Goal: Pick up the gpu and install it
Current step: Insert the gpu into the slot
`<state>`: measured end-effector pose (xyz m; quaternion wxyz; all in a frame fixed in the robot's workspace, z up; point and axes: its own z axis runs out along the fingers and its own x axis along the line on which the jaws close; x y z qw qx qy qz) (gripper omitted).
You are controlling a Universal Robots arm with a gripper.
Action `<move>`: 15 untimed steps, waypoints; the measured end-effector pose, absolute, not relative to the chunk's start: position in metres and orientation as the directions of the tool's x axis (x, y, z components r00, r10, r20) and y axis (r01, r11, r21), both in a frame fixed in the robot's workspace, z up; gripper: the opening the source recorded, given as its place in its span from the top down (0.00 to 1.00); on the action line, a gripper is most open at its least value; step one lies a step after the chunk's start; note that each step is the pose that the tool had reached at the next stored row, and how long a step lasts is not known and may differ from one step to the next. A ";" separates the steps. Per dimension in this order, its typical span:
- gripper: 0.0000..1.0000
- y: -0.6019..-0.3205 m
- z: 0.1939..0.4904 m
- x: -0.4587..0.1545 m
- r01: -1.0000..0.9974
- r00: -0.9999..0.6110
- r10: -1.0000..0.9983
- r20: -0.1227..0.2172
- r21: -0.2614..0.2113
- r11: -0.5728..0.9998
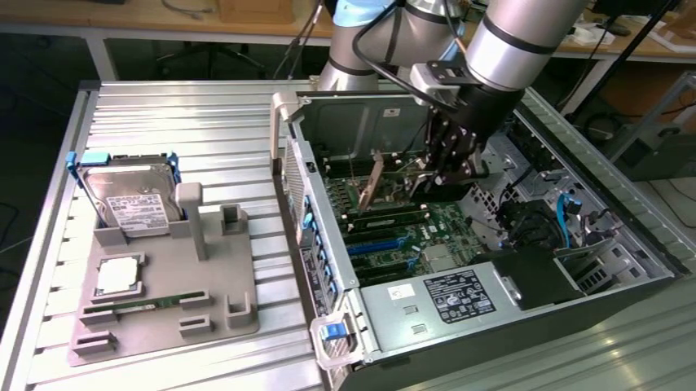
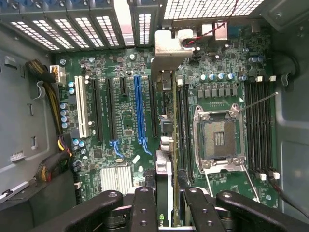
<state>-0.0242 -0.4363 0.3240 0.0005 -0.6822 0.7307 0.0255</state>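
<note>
Slatted metal table (image 1: 163, 114) holds the computer case (image 1: 359, 114), where we see gripper (image 2: 169, 193) fingers (image 2: 144, 208) pinching the gpu (image 2: 166, 96) on edge, its long axis aimed bracket (image 2: 170, 46) first at the exterior view's nine o'clock.

Nothing readable — print on the hard drive label (image 1: 133, 208) and power supply label (image 1: 458, 295) is illegible

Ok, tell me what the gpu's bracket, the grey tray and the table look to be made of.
The gpu has a bracket of bare metal, likely steel: silvery with a dull sheen. The tray is probably plastic: matte grey, no glare, moulded posts. The table looks like aluminium: pale ribbed slats that catch the light.
</note>
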 end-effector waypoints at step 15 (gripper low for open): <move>0.73 -0.436 0.316 -0.024 -0.997 -0.069 -0.997 -0.036 0.037 0.068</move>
